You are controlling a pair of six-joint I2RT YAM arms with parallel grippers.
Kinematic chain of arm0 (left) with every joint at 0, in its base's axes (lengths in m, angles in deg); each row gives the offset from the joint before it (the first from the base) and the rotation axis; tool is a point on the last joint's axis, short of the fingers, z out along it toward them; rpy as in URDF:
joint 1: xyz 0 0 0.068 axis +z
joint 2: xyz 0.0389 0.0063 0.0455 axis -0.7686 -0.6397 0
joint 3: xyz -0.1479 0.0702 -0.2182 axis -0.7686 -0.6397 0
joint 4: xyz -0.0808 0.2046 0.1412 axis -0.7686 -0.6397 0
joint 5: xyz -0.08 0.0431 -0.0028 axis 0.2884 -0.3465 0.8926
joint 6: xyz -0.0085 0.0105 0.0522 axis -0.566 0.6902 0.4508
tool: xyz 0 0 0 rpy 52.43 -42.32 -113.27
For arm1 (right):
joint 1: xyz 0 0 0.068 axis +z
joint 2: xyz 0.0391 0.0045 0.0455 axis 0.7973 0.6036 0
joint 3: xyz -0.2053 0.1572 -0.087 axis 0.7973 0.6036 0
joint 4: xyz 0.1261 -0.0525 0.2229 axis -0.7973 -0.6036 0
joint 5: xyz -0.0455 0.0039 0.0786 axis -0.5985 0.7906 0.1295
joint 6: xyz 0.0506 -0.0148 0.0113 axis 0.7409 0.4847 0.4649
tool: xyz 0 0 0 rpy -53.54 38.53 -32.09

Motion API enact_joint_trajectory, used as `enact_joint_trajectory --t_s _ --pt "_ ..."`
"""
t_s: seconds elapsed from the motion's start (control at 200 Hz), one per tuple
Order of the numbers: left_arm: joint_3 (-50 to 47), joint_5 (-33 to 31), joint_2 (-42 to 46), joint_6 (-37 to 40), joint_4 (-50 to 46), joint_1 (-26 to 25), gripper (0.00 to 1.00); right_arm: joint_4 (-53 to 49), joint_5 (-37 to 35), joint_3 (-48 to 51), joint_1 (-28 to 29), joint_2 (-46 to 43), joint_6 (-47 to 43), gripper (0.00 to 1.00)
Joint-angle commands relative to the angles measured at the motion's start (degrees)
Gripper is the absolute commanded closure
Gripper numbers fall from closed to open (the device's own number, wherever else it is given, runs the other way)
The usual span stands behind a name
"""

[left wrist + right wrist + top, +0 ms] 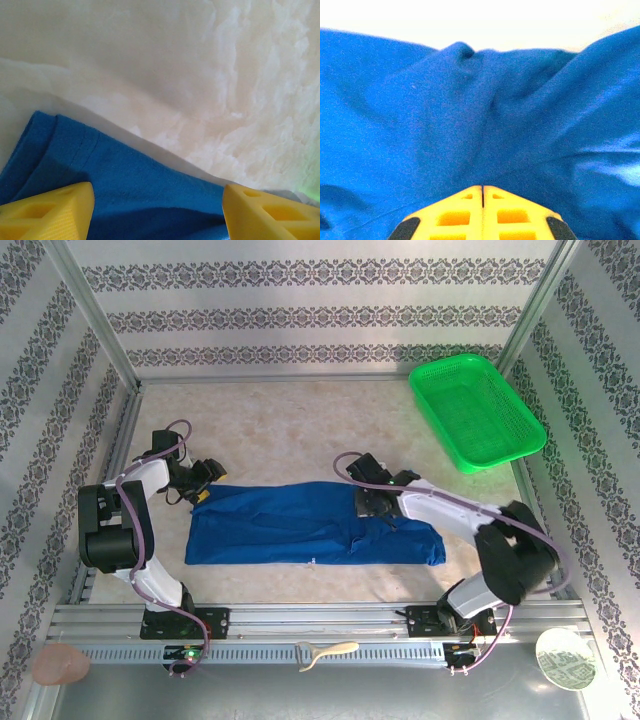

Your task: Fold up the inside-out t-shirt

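I've got the t-shirt (pixel 300 525) lying on the counter (pixel 290 430) as a long royal-blue band, spread flat for most of its length and rumpled toward its right end. The green mesh basket (pixel 477 410) sits well apart from the t-shirt, off beyond its far right end.

Left gripper (pixel 200 485) is at the t-shirt's far left corner. On the left wrist camera, the left gripper (pixel 157 200) is released, its yellow fingers (pixel 50 212) spread wide with the hemmed blue edge between them and bare counter past it. I can't tell if the fingers touch the cloth.

Right gripper (pixel 372 502) is down on the t-shirt's far edge, right of its middle. On the right wrist camera, the right gripper (pixel 482 192) is clenched, fingers pressed flush together, and the t-shirt's creases run in to the tips, so it's grasping a pinch of the cloth.
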Motion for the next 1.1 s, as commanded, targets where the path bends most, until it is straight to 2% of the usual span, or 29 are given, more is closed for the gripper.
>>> enact_joint_trajectory --t_s 0.0,0.215,0.34,0.395,0.435,0.465,0.495,0.6,0.689,0.794,0.939,1.094 --pt "0.42 -0.35 0.29 1.10 -0.89 -0.37 0.31 -3.07 -2.90 2.86 1.14 -7.08 3.41 1.00" --pt "0.35 -0.41 0.34 1.13 -0.99 -0.41 0.31 -8.96 -6.61 13.20 2.19 -23.56 12.78 1.00" --pt "0.32 -0.26 0.21 0.95 -0.74 -0.39 0.31 -15.92 -8.06 20.71 2.54 -37.64 22.26 1.00" --pt "0.32 -0.11 0.09 0.80 -0.55 -0.41 0.32 -18.87 -6.42 24.06 2.65 -43.76 26.55 1.00" --pt "0.56 -0.08 -0.05 0.86 -0.60 -0.41 0.32 -21.13 -5.01 26.14 2.75 -47.91 30.11 0.76" --pt "0.87 -0.05 -0.10 0.94 -0.84 -0.41 0.32 -23.12 -4.54 27.10 2.83 -51.08 32.29 0.67" --pt "1.23 -0.08 -0.06 1.08 -1.17 -0.34 0.31 -24.95 -4.63 27.38 3.11 -53.70 33.98 0.65" --pt "3.74 -0.25 0.91 2.05 -3.37 -0.32 0.31 -27.74 -7.55 25.57 2.67 -60.77 35.20 0.65" --pt "6.46 -0.63 2.96 3.12 -6.09 -0.31 0.31 -22.70 -5.92 23.02 -0.67 -57.16 30.33 0.67" --pt "8.33 -0.70 5.62 3.71 -8.64 -0.32 0.30 -10.90 0.93 20.81 -4.26 -45.25 22.84 0.68" --pt "10.45 -5.72 6.50 7.60 -14.52 -0.30 0.30 5.77 7.90 17.29 -4.33 -27.37 16.89 0.67" --pt "11.51 -9.42 2.84 10.26 -16.87 -0.24 0.30 12.07 11.48 12.20 -3.62 -12.99 14.34 0.68"
